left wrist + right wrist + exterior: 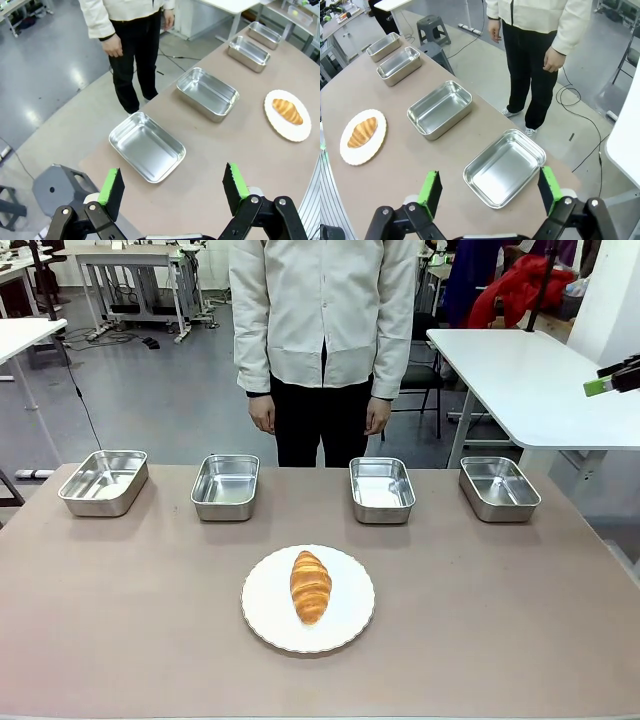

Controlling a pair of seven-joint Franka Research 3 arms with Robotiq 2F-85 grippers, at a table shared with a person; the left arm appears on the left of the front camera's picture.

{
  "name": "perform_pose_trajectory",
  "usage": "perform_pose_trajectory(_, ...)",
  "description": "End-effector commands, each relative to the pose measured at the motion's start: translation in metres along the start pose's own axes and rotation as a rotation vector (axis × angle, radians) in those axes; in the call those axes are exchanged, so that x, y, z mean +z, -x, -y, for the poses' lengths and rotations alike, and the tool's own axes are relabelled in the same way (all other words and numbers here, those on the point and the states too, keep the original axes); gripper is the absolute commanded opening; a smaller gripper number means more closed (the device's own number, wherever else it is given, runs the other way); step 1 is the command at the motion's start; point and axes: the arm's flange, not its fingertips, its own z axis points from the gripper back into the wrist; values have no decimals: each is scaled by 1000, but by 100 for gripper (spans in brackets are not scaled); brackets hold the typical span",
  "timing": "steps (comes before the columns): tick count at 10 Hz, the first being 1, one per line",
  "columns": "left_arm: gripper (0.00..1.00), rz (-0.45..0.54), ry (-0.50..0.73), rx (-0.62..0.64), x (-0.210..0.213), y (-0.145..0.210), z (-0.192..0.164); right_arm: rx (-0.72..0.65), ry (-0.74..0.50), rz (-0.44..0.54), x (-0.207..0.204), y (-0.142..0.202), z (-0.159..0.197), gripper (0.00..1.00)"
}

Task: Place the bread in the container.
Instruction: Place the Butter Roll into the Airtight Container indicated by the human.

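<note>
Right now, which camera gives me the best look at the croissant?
The front view: the croissant lies close and central on its white plate, ridges clear. Both wrist views show it small and far off, near the frame's edge.

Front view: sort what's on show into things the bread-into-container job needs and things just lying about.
Needed for the job:
- golden-brown ridged croissant
- shiny rectangular stainless-steel trays, four alike, all empty; which one is meant cannot be told

Just lying about:
- round white plate, under the croissant
- white side table, beyond the far right corner
</note>
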Motion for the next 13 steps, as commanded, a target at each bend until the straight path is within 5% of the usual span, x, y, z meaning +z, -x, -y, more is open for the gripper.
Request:
perform_pose_trajectory(1,100,1,-35,28,-4,-2,9,3,33,25,-5,-2,3,100)
perform_pose_trajectory(13,100,0,-9,5,0,0,1,0,0,0,0,0,0,100)
